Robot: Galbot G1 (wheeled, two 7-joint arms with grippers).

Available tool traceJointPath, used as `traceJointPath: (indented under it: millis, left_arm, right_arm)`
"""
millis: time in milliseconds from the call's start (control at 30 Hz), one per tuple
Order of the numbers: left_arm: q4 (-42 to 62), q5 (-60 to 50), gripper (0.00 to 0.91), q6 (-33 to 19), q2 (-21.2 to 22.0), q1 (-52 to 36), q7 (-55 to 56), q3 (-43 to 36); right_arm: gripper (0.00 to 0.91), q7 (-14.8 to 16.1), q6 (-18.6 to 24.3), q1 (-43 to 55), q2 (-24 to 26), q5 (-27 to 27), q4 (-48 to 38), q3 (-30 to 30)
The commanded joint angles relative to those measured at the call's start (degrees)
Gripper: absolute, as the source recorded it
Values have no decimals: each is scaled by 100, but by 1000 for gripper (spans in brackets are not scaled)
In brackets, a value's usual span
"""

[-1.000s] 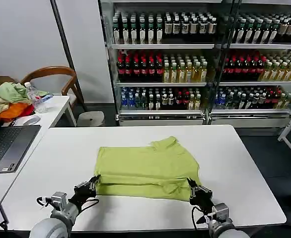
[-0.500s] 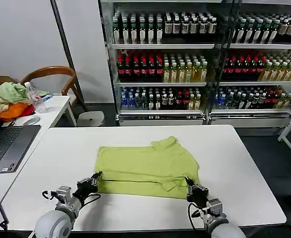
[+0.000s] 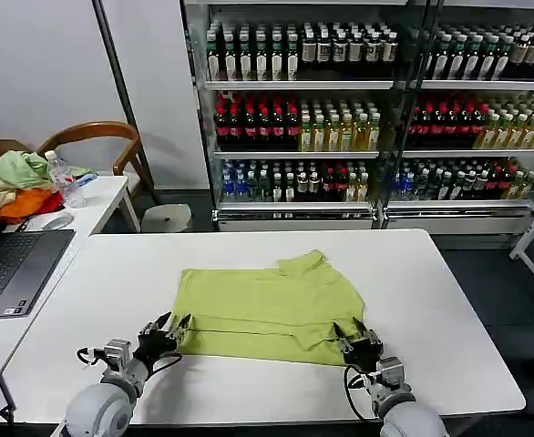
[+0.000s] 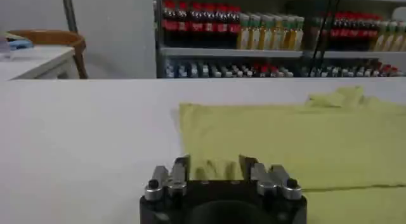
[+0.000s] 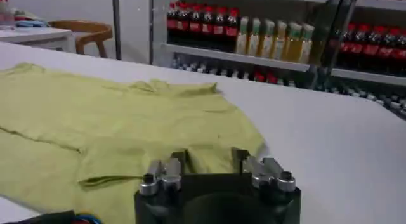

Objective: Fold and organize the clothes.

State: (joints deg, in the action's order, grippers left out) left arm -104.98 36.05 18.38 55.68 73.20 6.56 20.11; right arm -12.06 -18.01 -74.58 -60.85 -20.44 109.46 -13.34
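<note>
A: Here's the lime T-shirt [image 3: 269,306], lying partly folded in the middle of the white bench [image 3: 449,309], its near hem doubled over into a flat band and a sleeve poking up at the far edge.

B: And the left gripper [image 3: 164,331]?

A: Low over the bench at the shirt's near left corner. Its fingers [image 3: 183,324] are spread, the tips right at the cloth's edge. From the left wrist view the gripper [image 4: 212,165] has the corner of the shirt [image 4: 298,143] showing in the gap between the two prongs, with nothing pinched.

B: Right side?

A: Mirror picture. The right gripper [image 3: 358,338] sits at the near right corner, fingers [image 3: 344,344] apart, tips over the folded band. In the right wrist view that gripper [image 5: 209,157] straddles the hem of the shirt [image 5: 114,124], cloth lying slack on the bench [image 5: 330,143] between the prongs.

B: Anything else around?

A: A laptop [image 3: 7,269] on the side desk to the left, a heap of garments [image 3: 12,187] behind it, a wooden chair [image 3: 94,146], and drink shelves [image 3: 367,109] packed with bottles at the back.
</note>
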Motion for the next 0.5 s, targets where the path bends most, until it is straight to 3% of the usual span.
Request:
traceJointPath:
  millis: [33, 267, 500]
  left_arm:
    - [-100, -37, 907, -86, -11, 137, 6, 152]
    - [-599, 223, 907, -271, -54, 696, 20, 445]
    - [-574, 0, 907, 163, 113, 796, 430, 186]
  right_arm:
    - [907, 2, -3, 34, -21, 23, 68, -26]
    - [907, -36, -36, -769, 217, -156, 861, -304]
    - [907, -153, -58, -1177, 206, -131, 833, -367]
